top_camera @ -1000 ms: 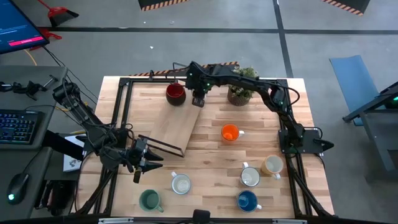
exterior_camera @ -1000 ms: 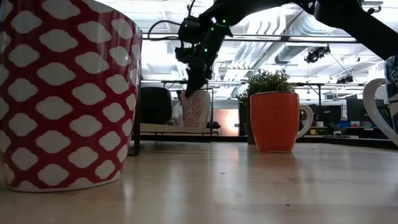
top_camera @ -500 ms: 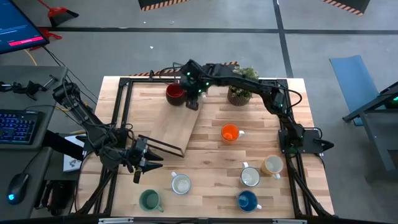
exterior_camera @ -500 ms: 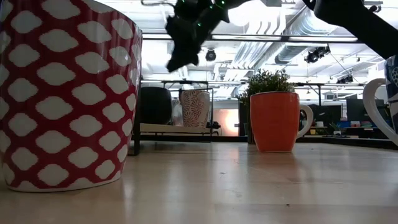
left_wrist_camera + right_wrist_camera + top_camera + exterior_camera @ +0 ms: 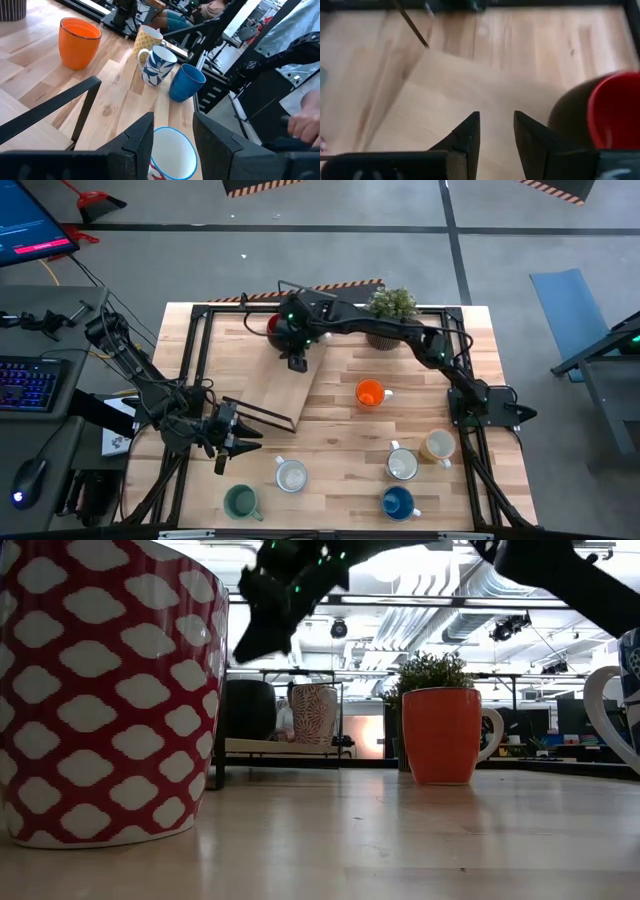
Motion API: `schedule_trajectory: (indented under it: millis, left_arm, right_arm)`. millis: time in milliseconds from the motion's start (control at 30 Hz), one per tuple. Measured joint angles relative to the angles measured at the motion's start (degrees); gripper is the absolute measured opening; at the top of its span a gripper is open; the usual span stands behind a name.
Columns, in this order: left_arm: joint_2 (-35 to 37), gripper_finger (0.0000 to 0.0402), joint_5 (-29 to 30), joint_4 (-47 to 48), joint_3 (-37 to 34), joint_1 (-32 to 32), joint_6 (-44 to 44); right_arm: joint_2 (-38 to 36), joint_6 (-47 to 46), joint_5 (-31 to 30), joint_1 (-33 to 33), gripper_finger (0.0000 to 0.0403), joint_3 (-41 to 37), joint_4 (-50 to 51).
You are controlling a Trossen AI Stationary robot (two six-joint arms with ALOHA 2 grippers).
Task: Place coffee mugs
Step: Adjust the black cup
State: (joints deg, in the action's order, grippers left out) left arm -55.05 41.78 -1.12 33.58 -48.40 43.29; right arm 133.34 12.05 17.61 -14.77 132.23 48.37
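Note:
My right gripper (image 5: 297, 361) hovers open and empty over the pale board (image 5: 283, 385), just near-side of the dark red mug (image 5: 279, 327), which stands on the board's far end; its wrist view has that mug (image 5: 606, 112) beside the fingers. My left gripper (image 5: 236, 442) waits open at the near left, above a white mug (image 5: 172, 154). Standing on the table are the orange mug (image 5: 370, 393), white mugs (image 5: 291, 475) (image 5: 402, 465), the tan mug (image 5: 437, 445), the blue mug (image 5: 397, 502) and the teal-green mug (image 5: 242, 502).
A potted plant (image 5: 388, 304) stands at the far edge, partly under the right arm. A black frame (image 5: 203, 360) borders the table. The low view has a red-and-white patterned mug (image 5: 105, 690) close up. A person's hand (image 5: 301, 125) shows beyond the table.
My right gripper has risen from beside the dark red mug and swung toward the table's left and a little toward the near edge, ending over the board. The mug has stayed where it was.

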Motion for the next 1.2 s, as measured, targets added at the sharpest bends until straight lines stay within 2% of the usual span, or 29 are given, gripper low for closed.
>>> schedule_trajectory:
  millis: [533,1200]
  left_arm:
    - [-0.02,0.0126,-0.01,0.01,0.0,0.01,0.12]
    - [0.0,0.0126,-0.02,-0.02,0.0,0.02,0.12]
  right_arm:
    - [2.15,0.1,-2.63,-0.98,0.0099,0.06,-5.09]
    - [2.86,-0.02,-7.4,-3.41,0.0099,0.06,-1.87]
